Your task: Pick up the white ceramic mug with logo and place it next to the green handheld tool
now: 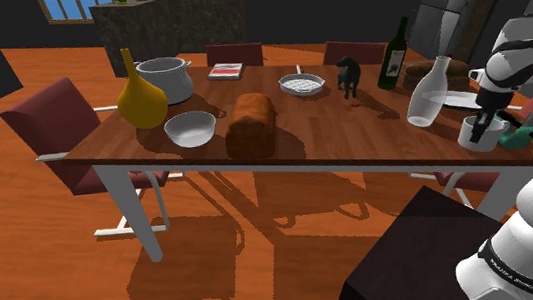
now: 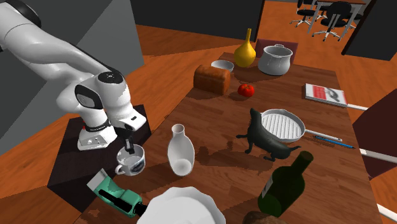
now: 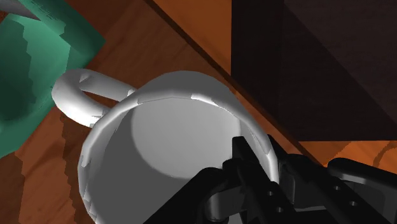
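The white mug (image 1: 476, 135) (image 2: 132, 161) (image 3: 159, 146), which has a dark mark on its side, stands upright on the wooden table (image 2: 216, 114) near its edge. Its handle (image 3: 76, 95) points at the green handheld tool (image 1: 521, 135) (image 2: 113, 193) (image 3: 32, 70), which lies right beside it. My black gripper (image 1: 484, 121) (image 2: 129, 151) (image 3: 270, 156) comes down onto the mug's rim. One finger is inside the cup and one outside, shut on the wall opposite the handle.
A clear glass carafe (image 1: 429, 92) (image 2: 181, 151) stands just beside the mug, and a white plate (image 2: 186, 207) lies past the tool. A black dog figure (image 2: 264, 137), a dark bottle (image 2: 286, 184), a pan (image 2: 282, 125) and a bread loaf (image 1: 251, 125) sit farther along. My dark stand (image 2: 70, 162) is below the table edge.
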Controlling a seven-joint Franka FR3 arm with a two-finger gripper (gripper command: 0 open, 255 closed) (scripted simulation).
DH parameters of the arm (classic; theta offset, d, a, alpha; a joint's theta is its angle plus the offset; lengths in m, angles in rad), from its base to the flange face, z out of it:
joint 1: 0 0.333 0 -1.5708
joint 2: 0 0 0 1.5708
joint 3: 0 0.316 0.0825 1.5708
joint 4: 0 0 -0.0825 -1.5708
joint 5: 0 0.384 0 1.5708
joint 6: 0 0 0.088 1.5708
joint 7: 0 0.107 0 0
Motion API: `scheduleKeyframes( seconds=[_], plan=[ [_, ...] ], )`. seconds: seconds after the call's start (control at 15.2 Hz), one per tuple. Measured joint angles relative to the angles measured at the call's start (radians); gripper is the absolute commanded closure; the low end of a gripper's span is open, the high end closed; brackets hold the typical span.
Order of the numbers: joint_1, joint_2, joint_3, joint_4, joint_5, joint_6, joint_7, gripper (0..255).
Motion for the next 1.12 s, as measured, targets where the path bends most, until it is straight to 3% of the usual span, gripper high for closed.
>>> scheduleKeyframes(
  seconds=[0.59, 0.66, 1.12],
  plan=[
    [0.006, 0.035, -0.017, -0.015, -0.004, 0.05, 0.002, 255],
    [0.006, 0.035, -0.017, -0.015, -0.004, 0.05, 0.002, 0],
    [0.006, 0.024, -0.009, -0.008, -0.001, 0.033, 0.004, 0]
  ],
)
